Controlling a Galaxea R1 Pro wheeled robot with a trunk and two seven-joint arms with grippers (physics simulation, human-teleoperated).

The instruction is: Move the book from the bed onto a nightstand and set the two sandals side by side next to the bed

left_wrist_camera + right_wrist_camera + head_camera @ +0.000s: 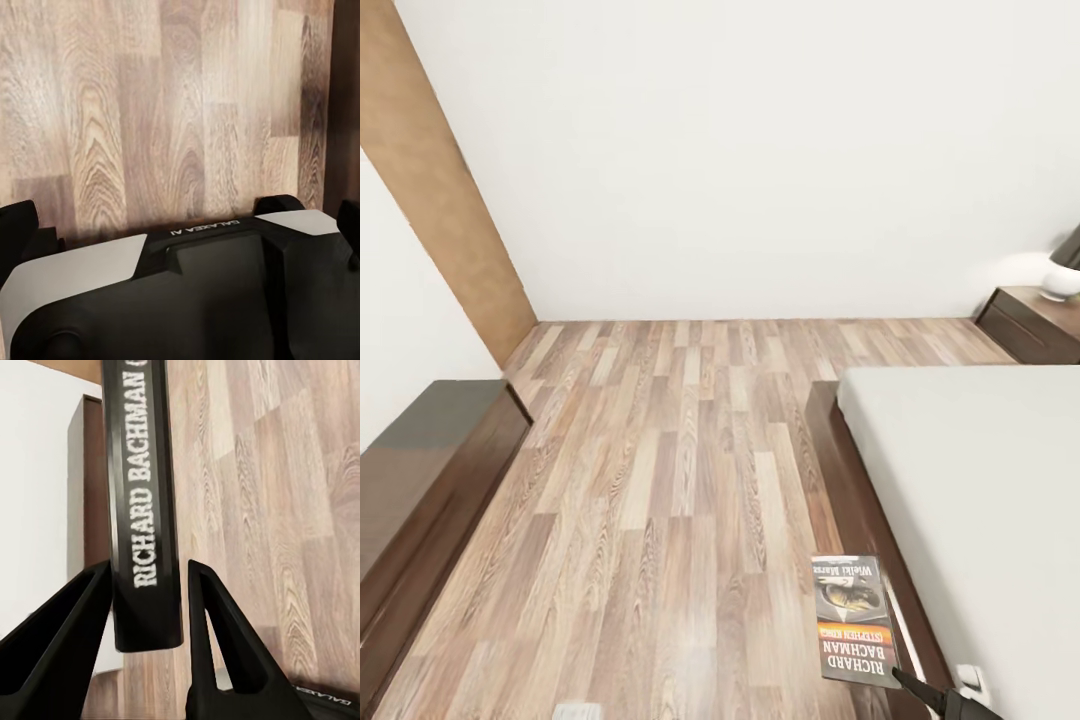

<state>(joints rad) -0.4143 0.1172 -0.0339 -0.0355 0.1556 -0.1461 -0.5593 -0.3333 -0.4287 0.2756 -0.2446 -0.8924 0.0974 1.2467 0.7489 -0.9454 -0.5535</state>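
Note:
My right gripper is shut on the book, its two black fingers pinching the dark spine with the white "Richard Bachman" lettering. In the head view the book hangs over the floor beside the bed's dark frame, with the right gripper at its near corner. The bed, with its pale mattress, takes up the right side. A dark brown nightstand stands beyond it by the far wall. My left gripper is open over bare floor, its fingers spread wide. The sandals are out of view.
A long low dark brown cabinet runs along the left wall. A white lamp sits on the nightstand. Wood floor stretches between the cabinet and the bed up to the white wall. The robot's own body sits under the left wrist.

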